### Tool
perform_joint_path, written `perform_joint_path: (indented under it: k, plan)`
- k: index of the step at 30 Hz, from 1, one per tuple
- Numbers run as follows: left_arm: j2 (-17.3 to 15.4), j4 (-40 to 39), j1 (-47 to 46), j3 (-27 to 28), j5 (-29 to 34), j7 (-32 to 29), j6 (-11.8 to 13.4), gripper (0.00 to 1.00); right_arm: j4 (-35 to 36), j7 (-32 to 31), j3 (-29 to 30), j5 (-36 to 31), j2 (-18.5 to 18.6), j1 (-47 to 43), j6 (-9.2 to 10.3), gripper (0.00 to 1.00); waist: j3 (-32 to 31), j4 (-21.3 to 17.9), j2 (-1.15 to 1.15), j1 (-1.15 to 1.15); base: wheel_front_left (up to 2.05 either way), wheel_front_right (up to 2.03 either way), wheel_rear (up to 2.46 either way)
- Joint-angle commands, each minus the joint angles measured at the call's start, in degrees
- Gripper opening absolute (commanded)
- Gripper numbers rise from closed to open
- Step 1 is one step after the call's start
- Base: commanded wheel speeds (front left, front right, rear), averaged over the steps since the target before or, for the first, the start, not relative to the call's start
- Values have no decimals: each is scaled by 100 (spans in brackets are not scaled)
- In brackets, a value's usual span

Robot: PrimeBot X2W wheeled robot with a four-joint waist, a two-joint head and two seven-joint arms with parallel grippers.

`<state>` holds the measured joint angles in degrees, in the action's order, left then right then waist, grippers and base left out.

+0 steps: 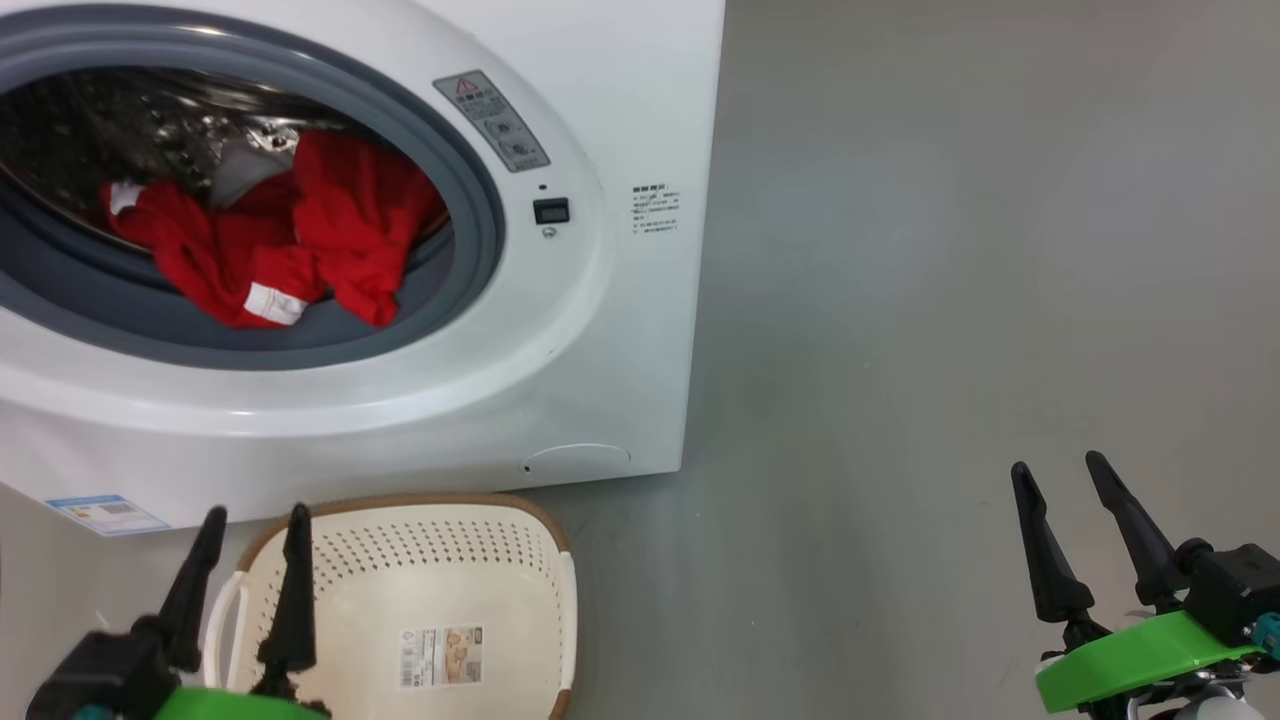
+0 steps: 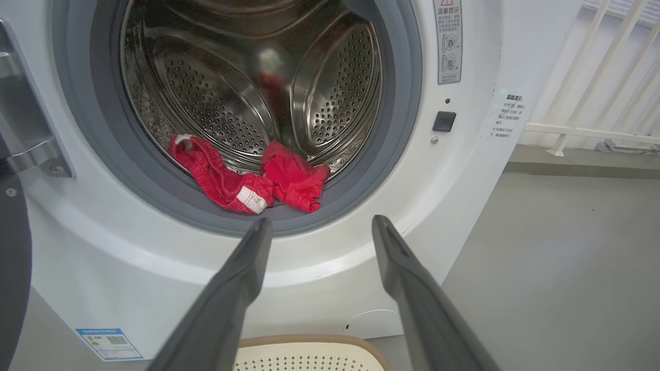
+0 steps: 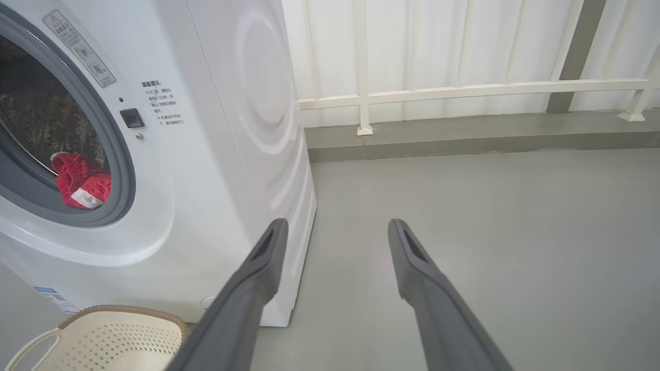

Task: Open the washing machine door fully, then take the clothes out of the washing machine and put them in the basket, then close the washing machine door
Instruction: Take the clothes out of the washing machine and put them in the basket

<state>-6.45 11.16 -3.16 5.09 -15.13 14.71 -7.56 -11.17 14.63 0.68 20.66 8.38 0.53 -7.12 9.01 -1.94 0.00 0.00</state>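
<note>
The white washing machine (image 1: 600, 330) stands open at the upper left. Its door (image 2: 11, 268) shows as a dark rim swung out at the left edge of the left wrist view. The red clothes (image 1: 300, 230) with a white label lie at the drum's front lip, over the grey seal. The cream basket (image 1: 420, 499) sits on the floor in front of the machine, holding nothing but a paper label on its bottom. My left gripper (image 1: 256, 515) is open over the basket's left side, pointing at the clothes (image 2: 247, 180). My right gripper (image 1: 1057, 465) is open over bare floor far to the right.
Grey floor (image 1: 950, 300) stretches to the right of the machine. A white railing (image 3: 464, 90) on a low kerb runs behind it. The latch socket (image 1: 551, 210) sits on the door frame's right side.
</note>
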Motion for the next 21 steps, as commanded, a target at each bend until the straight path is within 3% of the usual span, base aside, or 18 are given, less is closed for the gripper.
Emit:
perform_joint_path:
  k: [1, 11, 21]
  plan:
    - [-150, -30, -329, 133, 57, 29, 8, 100, 143, 37, -155, -18, 45, 214, -36, 100, 98, -28, 0, 0, 0, 0, 0]
    - [-528, 1017, -1601, -217, 222, 29, 8, 100, 167, 37, -203, -12, -42, 470, -36, 100, 603, -186, 0, 0, 0, 0, 0]
    - [-1041, 2902, -3452, -983, -507, -13, 8, 100, 161, 37, -319, -1, -216, 790, -36, 100, 1138, -487, 0, 0, 0, 0, 0]
